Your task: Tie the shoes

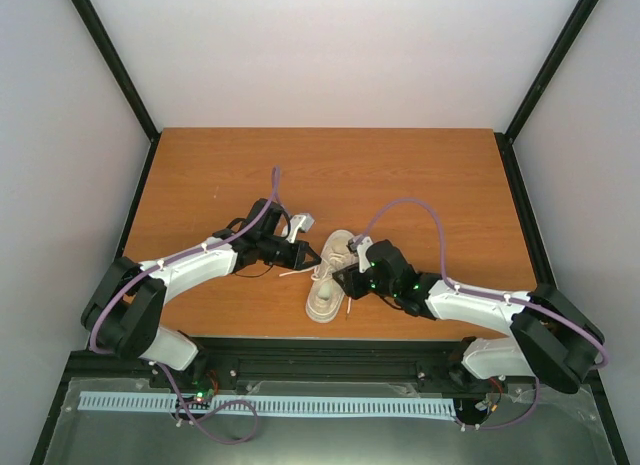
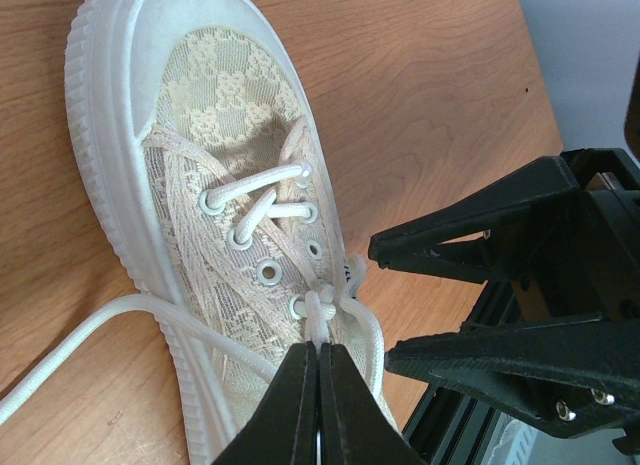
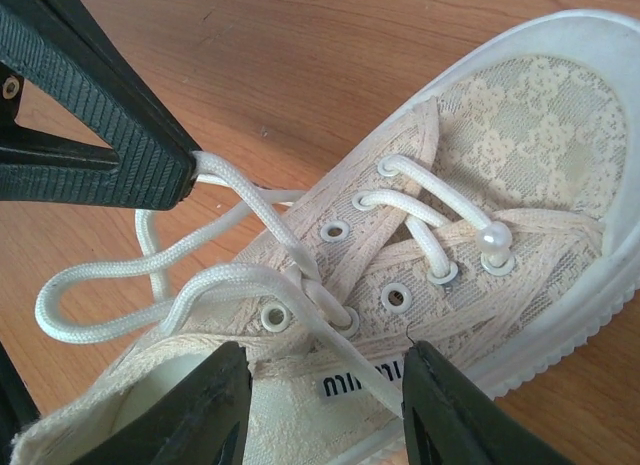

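Lying near the front edge of a brown wooden table (image 1: 420, 175), at about 6 o'clock from its centre in the overhead view, is a small cream-beige low-top sneaker (image 1: 324, 303) with a lace-patterned fabric upper, a pale rubber sole and a smooth toe cap. Its toe points toward 12 to 1 o'clock and its heel opening toward 6 to 7 o'clock. Long thin white laces (image 3: 228, 175) criss-cross the upper eyelets, meet in a simple crossing over the lower ones, and trail off the shoe in a loose loop on the wood at its 9 o'clock side. The left gripper (image 2: 318, 353) comes in from 9 to 10 o'clock of the shoe, its black fingers pressed together and pinching a strand of the laces just beside that crossing. The right gripper (image 3: 327, 347) reaches in from 3 o'clock, its black ribbed fingers (image 3: 190, 415) standing apart with a moderate gap, low over the shoe's collar and side wall and gripping nothing; one lace strand runs down between them.
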Controlling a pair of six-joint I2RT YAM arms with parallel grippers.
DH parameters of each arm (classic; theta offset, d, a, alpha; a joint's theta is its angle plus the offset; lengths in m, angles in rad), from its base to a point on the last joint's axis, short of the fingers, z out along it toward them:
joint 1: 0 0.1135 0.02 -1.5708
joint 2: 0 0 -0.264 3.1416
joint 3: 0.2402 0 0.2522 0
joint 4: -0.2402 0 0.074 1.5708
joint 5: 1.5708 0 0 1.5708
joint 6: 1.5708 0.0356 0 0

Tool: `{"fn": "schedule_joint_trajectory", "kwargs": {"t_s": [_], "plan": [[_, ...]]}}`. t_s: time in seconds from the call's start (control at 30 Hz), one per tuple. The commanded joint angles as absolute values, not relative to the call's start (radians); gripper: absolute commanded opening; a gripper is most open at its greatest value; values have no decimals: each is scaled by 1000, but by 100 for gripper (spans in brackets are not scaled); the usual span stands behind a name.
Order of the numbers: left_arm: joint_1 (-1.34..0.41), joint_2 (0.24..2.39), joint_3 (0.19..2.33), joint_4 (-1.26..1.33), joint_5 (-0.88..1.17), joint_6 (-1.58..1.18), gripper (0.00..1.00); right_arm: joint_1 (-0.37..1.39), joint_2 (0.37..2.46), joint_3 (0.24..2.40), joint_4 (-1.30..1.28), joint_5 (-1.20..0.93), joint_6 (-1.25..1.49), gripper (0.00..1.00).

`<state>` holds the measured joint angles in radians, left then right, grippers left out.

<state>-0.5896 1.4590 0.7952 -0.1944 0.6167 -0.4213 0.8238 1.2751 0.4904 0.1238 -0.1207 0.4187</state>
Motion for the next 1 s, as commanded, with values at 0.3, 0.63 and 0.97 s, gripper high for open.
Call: {"fn": "schedule_joint_trajectory", "kwargs": {"t_s": [0.3,0.63,0.97], "plan": [[-595,1462,808,-173,619,-421,1,818,1331,497,191,-113,325,35],[-595,1468,807,-166,617,-426,1,818,1331,491,222,-119,311,10],[-595,1467,801,-155,615,-429,1,819,1291,498,217,-160,293,3]]}}
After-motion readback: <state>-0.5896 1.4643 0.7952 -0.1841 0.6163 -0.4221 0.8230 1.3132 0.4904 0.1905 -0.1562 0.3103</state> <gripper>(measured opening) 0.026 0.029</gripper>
